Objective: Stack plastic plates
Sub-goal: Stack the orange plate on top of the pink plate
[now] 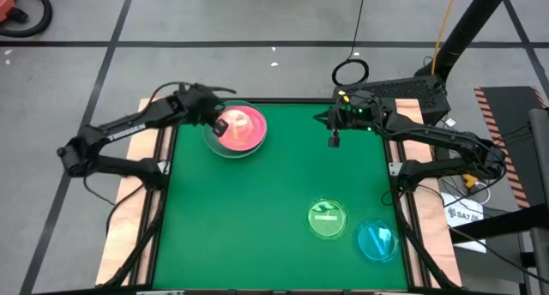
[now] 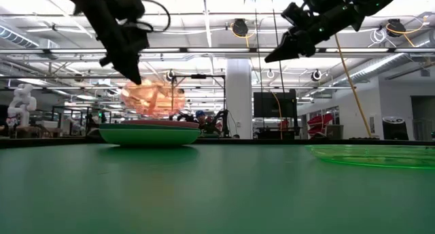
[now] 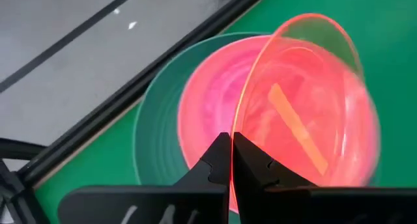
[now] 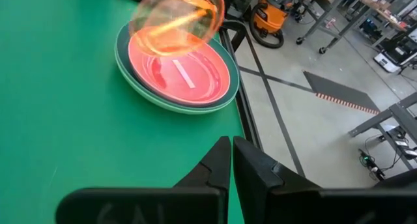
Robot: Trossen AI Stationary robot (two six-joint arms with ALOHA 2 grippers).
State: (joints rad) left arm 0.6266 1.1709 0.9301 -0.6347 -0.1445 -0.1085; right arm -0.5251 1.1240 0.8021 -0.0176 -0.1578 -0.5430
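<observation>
— Where was the left gripper (image 1: pixel 220 126) when you looked?

— Up over the far left part of the green table (image 1: pixel 274 243), clenched on the rim of a small amber plate (image 3: pixel 306 113). It held the plate tilted in the air, just above the stack (image 4: pixel 179 74): a pink plate (image 1: pixel 247 128) on top, with a dark teal rim and a lighter green one showing under it.

— And the other plates?

— A small green plate (image 1: pixel 327 219) and a small cyan plate (image 1: pixel 377 241) lay flat near the right front corner, side by side and well apart from the stack.

— Anything in the way?

— Not on the table between them. The right gripper (image 1: pixel 334 141) hung raised near the far right edge, fingers pressed together on nothing, apart from every plate. An orange vacuum (image 4: pixel 272 17) stood on the floor beyond the table edge.
</observation>
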